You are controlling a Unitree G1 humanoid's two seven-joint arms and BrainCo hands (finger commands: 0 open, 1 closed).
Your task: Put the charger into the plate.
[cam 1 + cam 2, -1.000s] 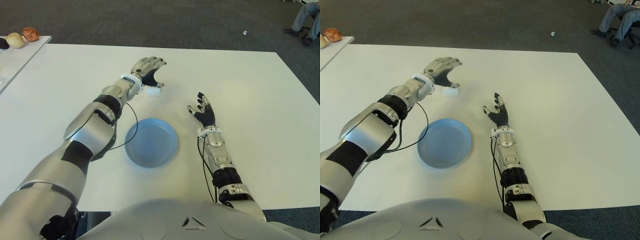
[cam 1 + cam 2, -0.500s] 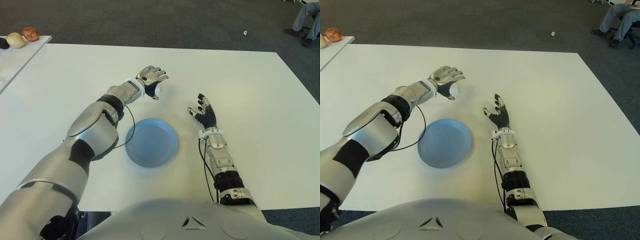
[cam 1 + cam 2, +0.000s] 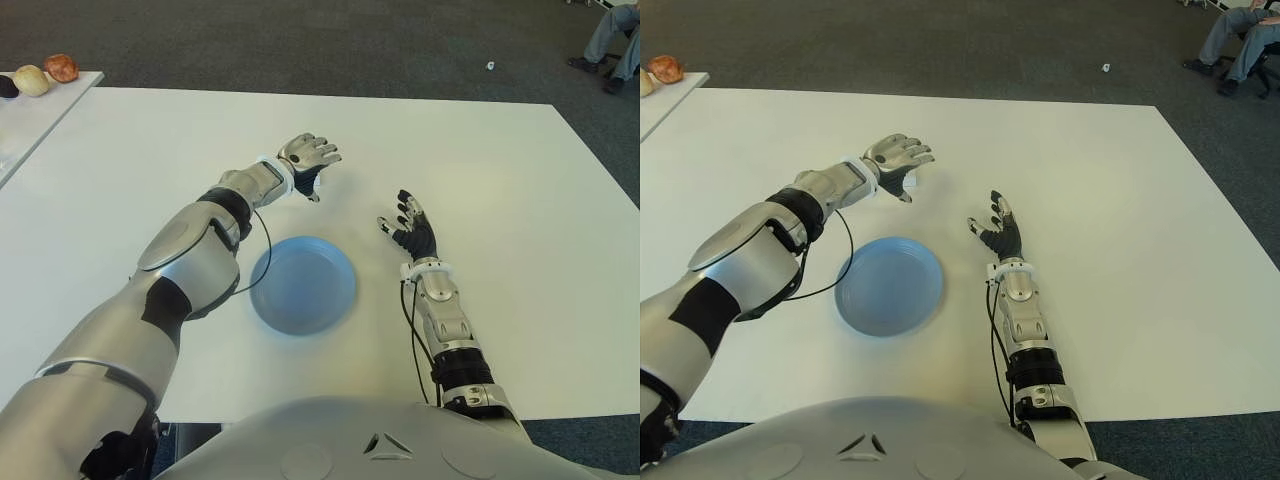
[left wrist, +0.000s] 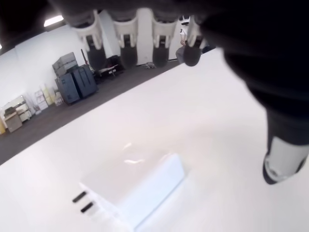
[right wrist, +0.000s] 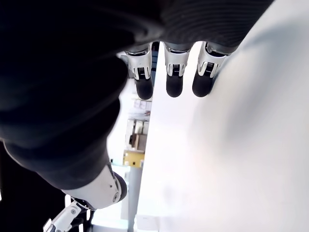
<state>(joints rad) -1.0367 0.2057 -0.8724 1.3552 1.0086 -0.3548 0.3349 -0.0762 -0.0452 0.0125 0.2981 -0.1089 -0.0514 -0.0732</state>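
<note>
Left hand (image 3: 306, 157) hovered spread over the charger (image 4: 137, 191), nothing gripped yet — pre-grasp step; next needed descent, closure, carry to plate (image 3: 302, 285).

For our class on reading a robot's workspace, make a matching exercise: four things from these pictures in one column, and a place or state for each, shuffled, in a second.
Things:
1. charger
2. plate
3. left hand
4. right hand

Places or states:
A. blue, nothing in it
B. open, to the right of the plate
C. white, lying on the table, prongs showing
D. open, over the charger

Pairs: 1-C, 2-A, 3-D, 4-B
</note>
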